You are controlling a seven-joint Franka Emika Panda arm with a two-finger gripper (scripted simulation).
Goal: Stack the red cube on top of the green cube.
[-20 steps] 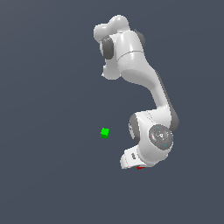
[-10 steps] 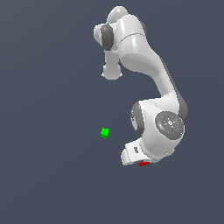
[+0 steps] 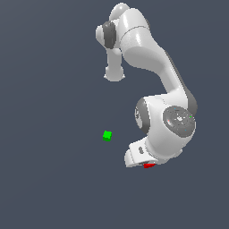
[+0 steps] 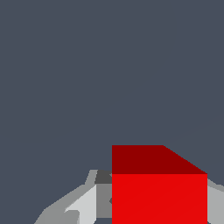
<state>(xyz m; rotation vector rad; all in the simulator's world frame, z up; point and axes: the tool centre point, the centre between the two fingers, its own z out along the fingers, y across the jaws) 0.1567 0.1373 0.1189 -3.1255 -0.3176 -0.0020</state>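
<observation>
The red cube (image 4: 159,188) fills the lower part of the wrist view, held between the two grey fingers (image 4: 103,199) of my gripper (image 4: 159,210). In the exterior view only a sliver of the red cube (image 3: 149,165) shows under the white hand, and the gripper (image 3: 146,163) is mostly hidden by the wrist. The green cube (image 3: 107,135) lies alone on the dark floor, toward the exterior view's left of the gripper and apart from it. It does not show in the wrist view.
The arm's large white links (image 3: 170,127) and base column (image 3: 114,53) stand above and behind the gripper in the exterior view. The dark grey floor (image 3: 53,179) surrounds both cubes.
The arm looms larger in the exterior view and its elbow has swung to the right. The hand has shifted slightly with the red cube in it. The green cube has not moved.
</observation>
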